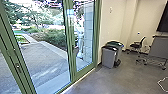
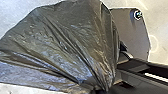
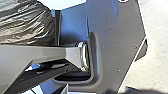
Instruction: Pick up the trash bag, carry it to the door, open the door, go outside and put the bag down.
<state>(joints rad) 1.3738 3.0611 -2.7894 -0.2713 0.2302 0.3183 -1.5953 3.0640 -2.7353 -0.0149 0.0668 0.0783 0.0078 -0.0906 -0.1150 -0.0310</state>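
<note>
The trash bag fans out from my left pincer, crowding the room beside it. Ahead of my pincer, green door frames block the way; farther right stand two bins, open floor before them.

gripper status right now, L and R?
Left gripper: closed on the trash bag, whose folds bunch together there.
Right gripper: can't be told, open or closed.
</note>
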